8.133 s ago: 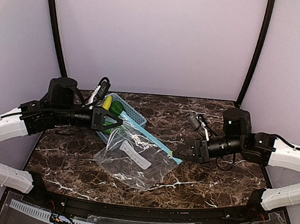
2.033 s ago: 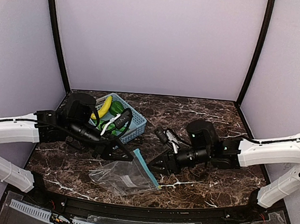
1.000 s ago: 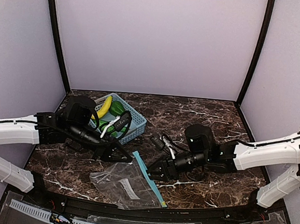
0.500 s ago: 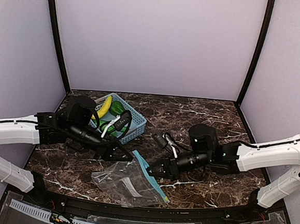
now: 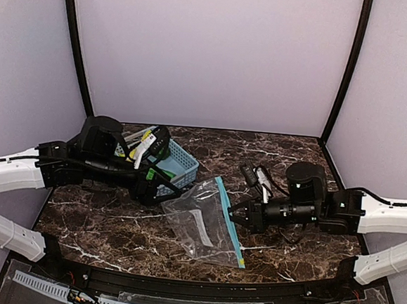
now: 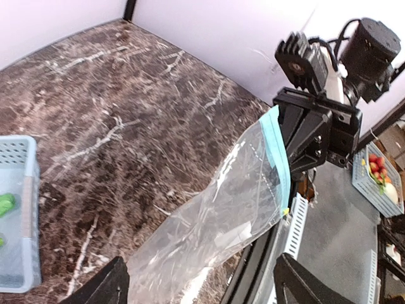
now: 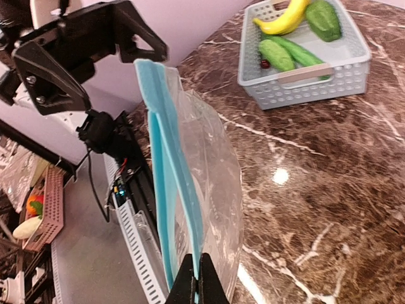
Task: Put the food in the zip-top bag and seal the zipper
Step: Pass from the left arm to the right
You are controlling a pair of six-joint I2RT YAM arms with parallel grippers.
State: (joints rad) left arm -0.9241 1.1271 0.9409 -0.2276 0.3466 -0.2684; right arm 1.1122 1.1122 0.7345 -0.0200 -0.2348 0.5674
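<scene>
Jaws of my right gripper (image 5: 235, 212) are pinched tight on the zipper (image 5: 237, 243), at 3 o'clock of the zip-top bag (image 5: 198, 222). My left gripper (image 5: 157, 189) stands spread, holding nothing, at the bag's 10 o'clock. The banana (image 7: 288, 19), pepper (image 7: 326, 18) and cucumbers (image 7: 285, 52) lie in the basket (image 5: 181, 166) at its 11 o'clock.

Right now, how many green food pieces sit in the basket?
3: a bell pepper beside the banana, a cucumber and a second cucumber side by side in the basket. More may hide underneath.
</scene>
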